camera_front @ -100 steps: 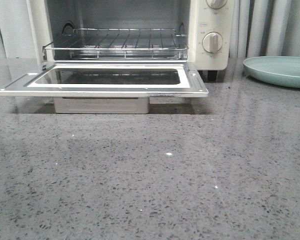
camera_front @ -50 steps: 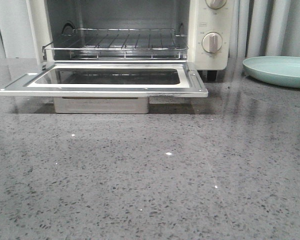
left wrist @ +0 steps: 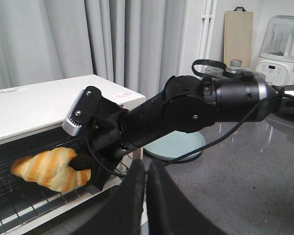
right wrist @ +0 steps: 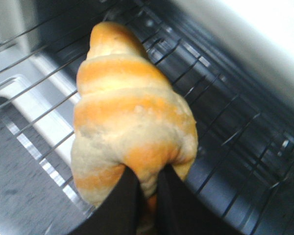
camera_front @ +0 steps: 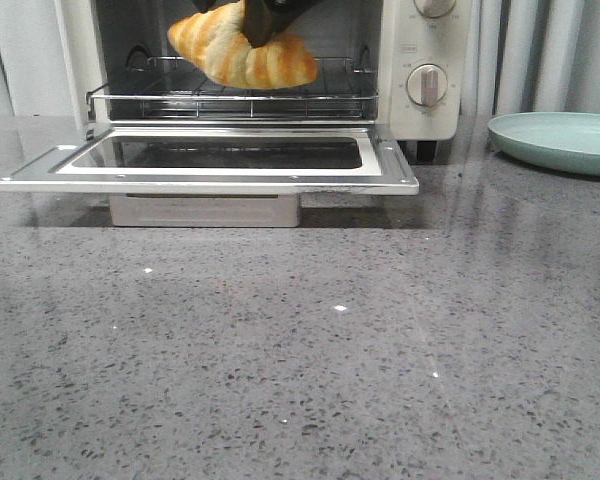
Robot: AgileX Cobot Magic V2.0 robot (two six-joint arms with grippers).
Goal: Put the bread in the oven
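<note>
The bread (camera_front: 242, 52), golden-orange with cream stripes, hangs in the oven's (camera_front: 420, 110) open mouth just above the wire rack (camera_front: 230, 95). My right gripper (camera_front: 262, 22) is shut on its middle and holds it from above. It fills the right wrist view (right wrist: 130, 117) between the black fingers (right wrist: 120, 203). The left wrist view shows the bread (left wrist: 51, 169) and the right arm (left wrist: 186, 112) reaching in. My left gripper (left wrist: 146, 169) is shut and empty, off to the side of the oven.
The drop-down glass door (camera_front: 205, 165) lies open and flat over the grey counter. A pale teal plate (camera_front: 560, 140) sits at the right of the oven. Two knobs (camera_front: 426, 84) are on the oven's right side. Curtains hang behind.
My right gripper has come into the front view from above, carrying the bread into the oven opening over the rack. Before, the rack was bare and no arm showed.
</note>
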